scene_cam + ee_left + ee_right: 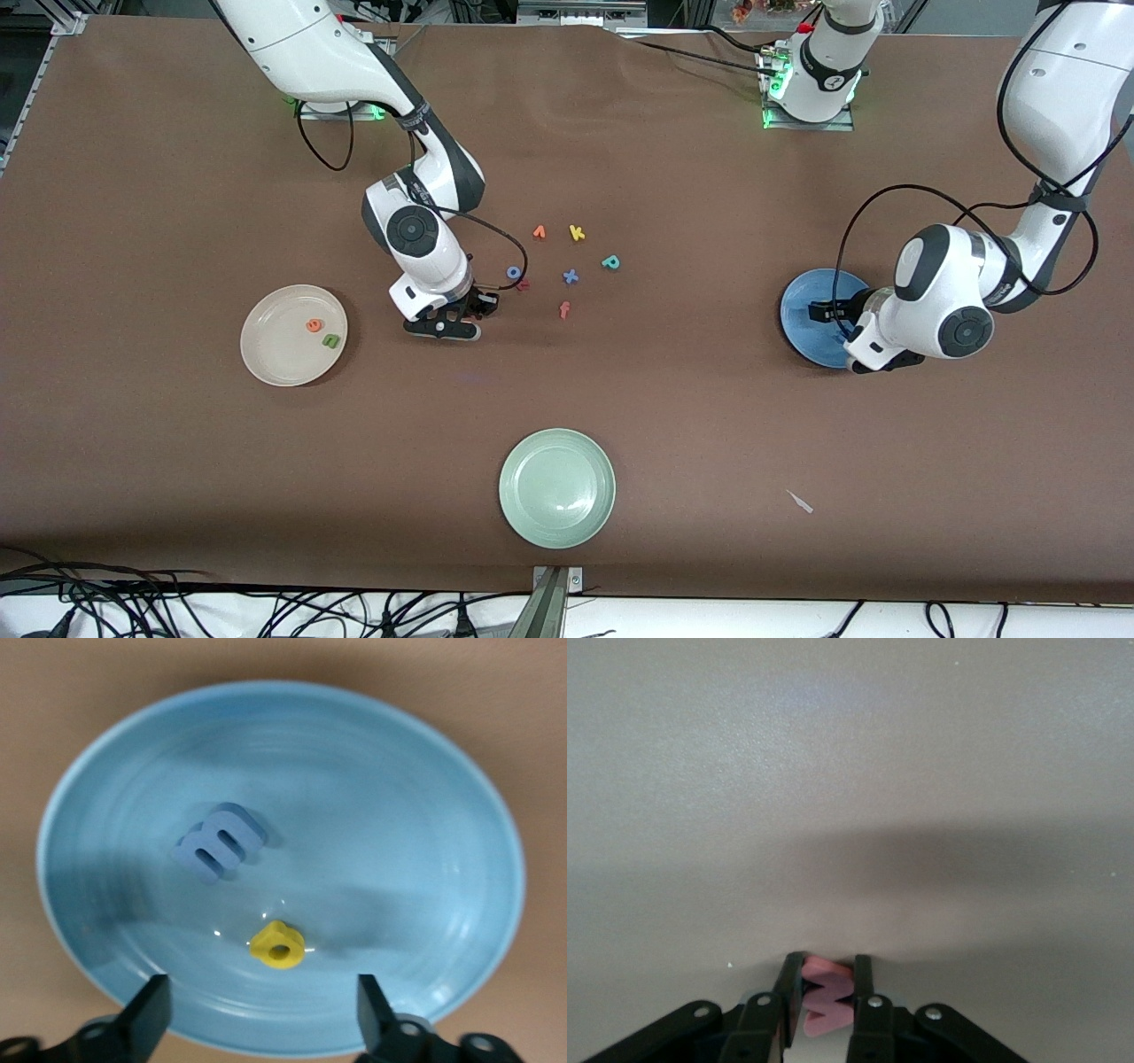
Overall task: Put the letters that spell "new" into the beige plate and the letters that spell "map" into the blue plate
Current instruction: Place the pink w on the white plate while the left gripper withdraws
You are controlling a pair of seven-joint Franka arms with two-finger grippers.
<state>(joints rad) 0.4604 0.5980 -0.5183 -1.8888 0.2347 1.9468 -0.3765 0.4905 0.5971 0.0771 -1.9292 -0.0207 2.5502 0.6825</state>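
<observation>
My right gripper [479,307] [828,962] is low at the table beside the letter cluster, shut on the salmon-red w [830,997]. The beige plate [270,350] near the right arm's end holds the orange e [314,325] and green n [330,341]. Over the blue plate [799,301] [399,815] hangs my left gripper [824,312] [264,994], open and empty. The blue m [221,842] and yellow a [277,944] lie in that plate. The teal p [610,261] rests on the table at the cluster's edge.
Loose letters lie to one side of the p: a yellow k [577,233], orange v [539,232], blue x [570,276], red f [564,309], blue o [513,273] with a small red piece [523,285] beside it. A pale green plate [557,487] sits nearest the front camera.
</observation>
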